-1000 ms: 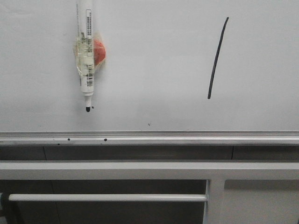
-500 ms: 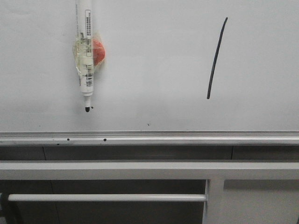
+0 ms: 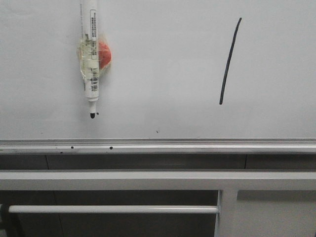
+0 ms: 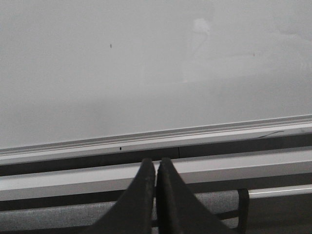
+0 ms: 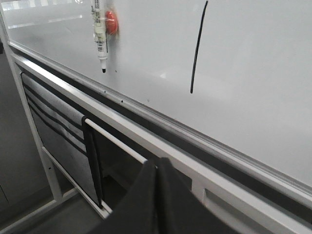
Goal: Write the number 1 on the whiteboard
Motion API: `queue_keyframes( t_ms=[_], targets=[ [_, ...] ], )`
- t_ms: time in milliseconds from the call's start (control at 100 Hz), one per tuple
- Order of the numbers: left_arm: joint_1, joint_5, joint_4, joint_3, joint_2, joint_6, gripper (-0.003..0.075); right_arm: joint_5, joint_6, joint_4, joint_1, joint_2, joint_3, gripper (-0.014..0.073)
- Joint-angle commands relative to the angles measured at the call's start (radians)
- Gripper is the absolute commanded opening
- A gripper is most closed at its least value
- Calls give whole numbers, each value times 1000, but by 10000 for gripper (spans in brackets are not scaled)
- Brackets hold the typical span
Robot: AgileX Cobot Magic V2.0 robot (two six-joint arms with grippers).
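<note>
The whiteboard (image 3: pixel 163 74) fills the upper part of the front view, with its silver ledge (image 3: pixel 158 145) below. The number 1 (image 3: pixel 229 61) is a thin black slanted stroke on its right side; it also shows in the right wrist view (image 5: pixel 197 48). A white marker pen (image 3: pixel 91 54) hangs tip down on the board's left, taped beside an orange-red magnet (image 3: pixel 104 53). My left gripper (image 4: pixel 156 162) is shut and empty, low in front of the ledge (image 4: pixel 156 139). My right gripper (image 5: pixel 156 162) is shut and empty, below the board. Neither gripper shows in the front view.
Grey-white metal frame bars (image 3: pixel 158 180) run below the ledge, with a thin white rail (image 3: pixel 113 209) under them. A grey fabric pocket panel (image 5: pixel 53 126) hangs from the frame. Tiny black dots mark the ledge (image 3: pixel 111 147).
</note>
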Motion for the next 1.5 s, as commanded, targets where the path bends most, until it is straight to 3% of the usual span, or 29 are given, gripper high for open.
queue_keyframes(
  t_ms=[0,670,800,970,1050,1240,1490],
  targets=[
    [2,-57,2,4,-23,-1,-20,-62,0,-7,-5,15,13,-63],
    [2,-57,2,4,-23,-1,-20,-43,0,-5,-5,15,24,-64],
    [2,-57,2,4,-23,-1,-20,-5,-39,184,-7,15,24,-64],
    [2,-57,2,4,-23,-1,-20,-68,-360,433,-27,15,24,-63],
    [2,-57,2,4,-23,-1,-20,-101,-475,508,-77,15,24,-63],
    [2,-57,2,4,-23,-1,-20,-177,-492,524,-314,15,24,-64],
    [2,-57,2,4,-23,-1,-20,-176,-492,547,-654,11,24,-64]
  ],
)
